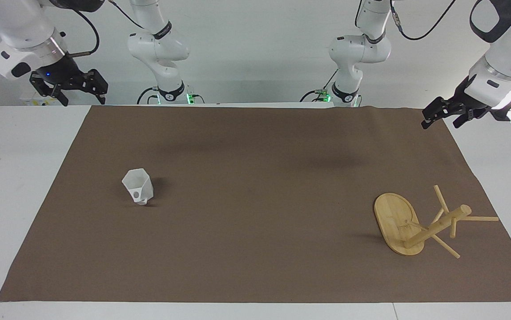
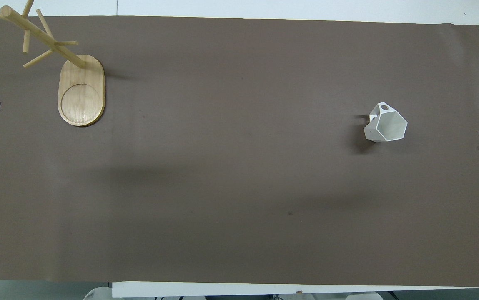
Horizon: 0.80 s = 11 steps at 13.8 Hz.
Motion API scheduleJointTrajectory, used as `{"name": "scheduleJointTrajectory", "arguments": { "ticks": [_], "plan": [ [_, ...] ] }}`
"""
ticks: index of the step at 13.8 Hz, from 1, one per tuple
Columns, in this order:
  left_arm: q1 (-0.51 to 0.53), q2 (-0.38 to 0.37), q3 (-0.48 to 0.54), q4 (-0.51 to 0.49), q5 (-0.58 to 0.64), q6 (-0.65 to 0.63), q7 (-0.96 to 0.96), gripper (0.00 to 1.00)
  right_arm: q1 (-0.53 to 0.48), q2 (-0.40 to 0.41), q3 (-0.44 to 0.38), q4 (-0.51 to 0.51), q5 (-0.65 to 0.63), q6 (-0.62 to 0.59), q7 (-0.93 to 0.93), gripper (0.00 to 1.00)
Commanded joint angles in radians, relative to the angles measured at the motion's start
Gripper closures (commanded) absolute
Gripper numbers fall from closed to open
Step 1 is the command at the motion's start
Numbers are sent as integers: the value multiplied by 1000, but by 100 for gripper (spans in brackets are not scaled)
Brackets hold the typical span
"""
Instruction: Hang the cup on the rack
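White and faceted, the cup [image 1: 138, 186] stands on the brown mat [image 1: 255, 200], well below the right gripper [image 1: 69, 86] and its spread jaws. Spread-jawed too, the left gripper [image 1: 446, 113] waits above the rack [image 1: 404, 226].
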State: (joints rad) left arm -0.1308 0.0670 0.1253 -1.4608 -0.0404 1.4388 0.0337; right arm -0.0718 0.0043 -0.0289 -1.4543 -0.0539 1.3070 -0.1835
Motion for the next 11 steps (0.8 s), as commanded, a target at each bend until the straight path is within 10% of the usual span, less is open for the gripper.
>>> {"name": "scheduleJointTrajectory", "arguments": {
  "ticks": [1,7,11],
  "plan": [
    [2,-24,-3,-29,19,9,0,0,-2,-3,1,-8,-7,12,16,1],
    [3,-24,-1,-29,19,9,0,0,-9,-20,1,-37,-6,-3,4,1],
    [2,-24,-3,-29,19,9,0,0,-76,-4,0,-84,89,125,-526,1]
  ]
}}
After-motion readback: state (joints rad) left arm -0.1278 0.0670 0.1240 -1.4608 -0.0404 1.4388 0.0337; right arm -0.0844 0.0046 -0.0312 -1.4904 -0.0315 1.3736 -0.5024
